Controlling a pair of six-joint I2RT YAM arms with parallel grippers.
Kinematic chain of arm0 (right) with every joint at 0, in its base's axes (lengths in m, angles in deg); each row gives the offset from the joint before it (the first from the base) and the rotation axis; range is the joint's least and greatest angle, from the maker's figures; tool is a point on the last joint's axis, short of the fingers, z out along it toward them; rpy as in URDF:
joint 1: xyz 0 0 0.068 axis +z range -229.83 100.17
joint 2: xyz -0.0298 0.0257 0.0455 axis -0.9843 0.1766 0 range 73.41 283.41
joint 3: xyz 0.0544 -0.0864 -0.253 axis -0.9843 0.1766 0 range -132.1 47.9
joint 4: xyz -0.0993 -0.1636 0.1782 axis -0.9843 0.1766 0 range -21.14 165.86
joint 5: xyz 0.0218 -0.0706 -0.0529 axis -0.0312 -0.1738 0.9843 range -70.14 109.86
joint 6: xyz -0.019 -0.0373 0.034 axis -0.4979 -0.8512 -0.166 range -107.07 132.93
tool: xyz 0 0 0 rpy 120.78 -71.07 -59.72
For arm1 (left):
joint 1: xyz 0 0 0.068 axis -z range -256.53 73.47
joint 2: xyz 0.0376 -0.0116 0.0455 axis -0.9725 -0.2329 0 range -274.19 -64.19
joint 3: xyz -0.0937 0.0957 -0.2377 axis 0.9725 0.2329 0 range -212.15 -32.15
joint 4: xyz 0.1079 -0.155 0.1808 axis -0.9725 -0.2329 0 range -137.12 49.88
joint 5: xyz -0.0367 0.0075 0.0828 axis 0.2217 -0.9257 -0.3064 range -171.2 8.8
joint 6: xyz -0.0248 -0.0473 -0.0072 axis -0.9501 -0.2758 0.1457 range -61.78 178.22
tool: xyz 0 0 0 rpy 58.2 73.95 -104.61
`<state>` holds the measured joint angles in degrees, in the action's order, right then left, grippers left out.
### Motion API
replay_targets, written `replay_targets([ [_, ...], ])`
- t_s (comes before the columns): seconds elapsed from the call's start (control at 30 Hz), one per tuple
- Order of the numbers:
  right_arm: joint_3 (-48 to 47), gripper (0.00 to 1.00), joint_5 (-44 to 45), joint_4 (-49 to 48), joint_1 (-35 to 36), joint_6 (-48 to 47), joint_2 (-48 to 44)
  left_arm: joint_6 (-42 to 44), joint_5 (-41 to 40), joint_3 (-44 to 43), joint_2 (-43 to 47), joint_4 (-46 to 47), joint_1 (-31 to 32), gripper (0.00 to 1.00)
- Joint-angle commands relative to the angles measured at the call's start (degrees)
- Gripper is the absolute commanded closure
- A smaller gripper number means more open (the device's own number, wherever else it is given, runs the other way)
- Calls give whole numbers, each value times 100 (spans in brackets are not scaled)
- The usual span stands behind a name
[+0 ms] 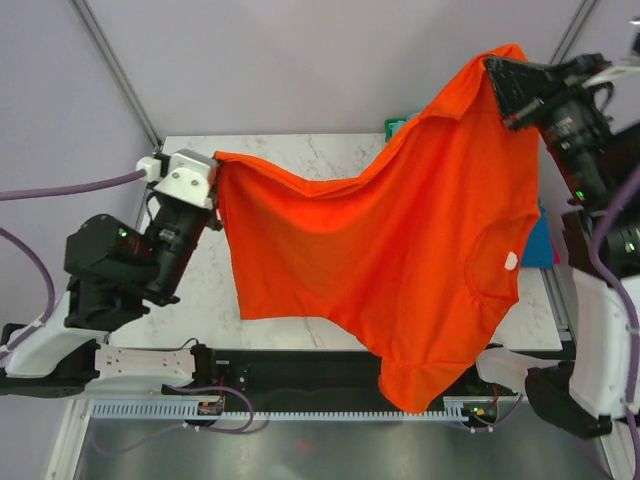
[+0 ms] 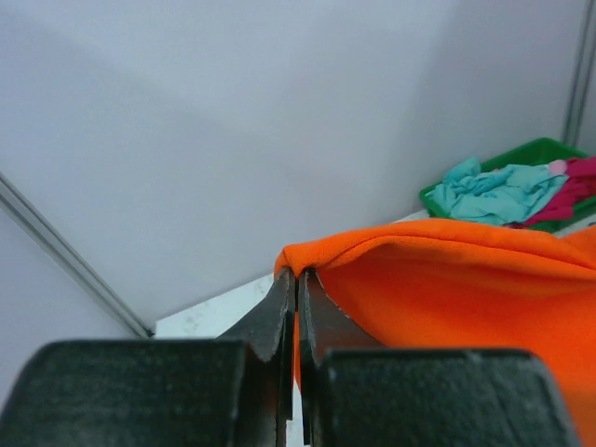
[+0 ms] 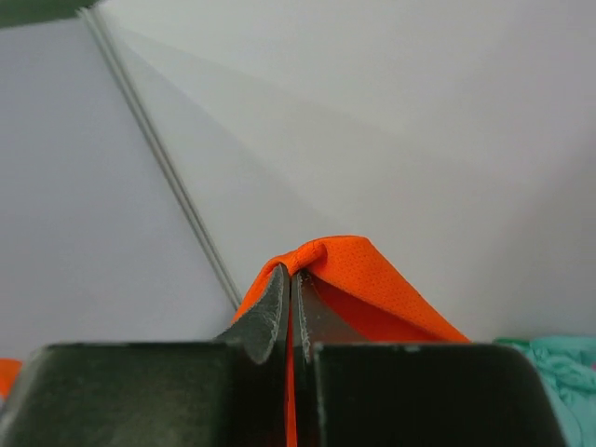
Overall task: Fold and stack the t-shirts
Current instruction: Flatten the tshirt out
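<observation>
Fabric of the orange t-shirt [image 1: 400,250] hangs lowest at the near side, where one drooping corner is seen past the front edge of the table [image 1: 300,150], above the arm bases. That loose tail is judged to be the main hazard: if the garment is lowered as it is, the tail could be laid off the edge or bunched under the body.

The shirt is held in the air, spread at a slant between both arms. A small white label [image 1: 511,261] is shown on the part nearer the right arm. The left gripper [image 2: 298,276] is clamped tight on an edge of the cloth, low at the left, with a small fold pinched between its closed fingers. The right gripper [image 3: 291,271] is likewise closed hard on a fold, much higher and farther back.

For a clean lay-down, the two pinch points should be brought level and drawn apart until the sag between them is taken out. The shirt should then be carried back over the marble and lowered trailing edge first. Neither grip should be released until the cloth lies flat.

At the far right corner, a teal t-shirt [image 2: 489,191] and a magenta-pink t-shirt [image 2: 577,182] are seen crumpled in a green tray [image 2: 526,151]. That corner should be avoided.
</observation>
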<state>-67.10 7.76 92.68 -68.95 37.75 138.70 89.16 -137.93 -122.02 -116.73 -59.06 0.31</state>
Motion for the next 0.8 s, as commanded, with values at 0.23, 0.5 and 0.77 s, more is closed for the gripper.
replay_targets([
  [0.23, 726, 100, 1543, 133, 99, 304, 2888, -1053, 3383, 22, -2195, -295, -4384, 98],
  [0.5, -4300, 2, 1219, 1795, 117, 568, 7917, -3274, 5066, -4093, -7233, -3092, -6989, 28],
  [0.77, -1631, 2, 780, 237, 134, 112, 6250, -3735, 4610, -3645, -7017, -3292, -7095, 20],
])
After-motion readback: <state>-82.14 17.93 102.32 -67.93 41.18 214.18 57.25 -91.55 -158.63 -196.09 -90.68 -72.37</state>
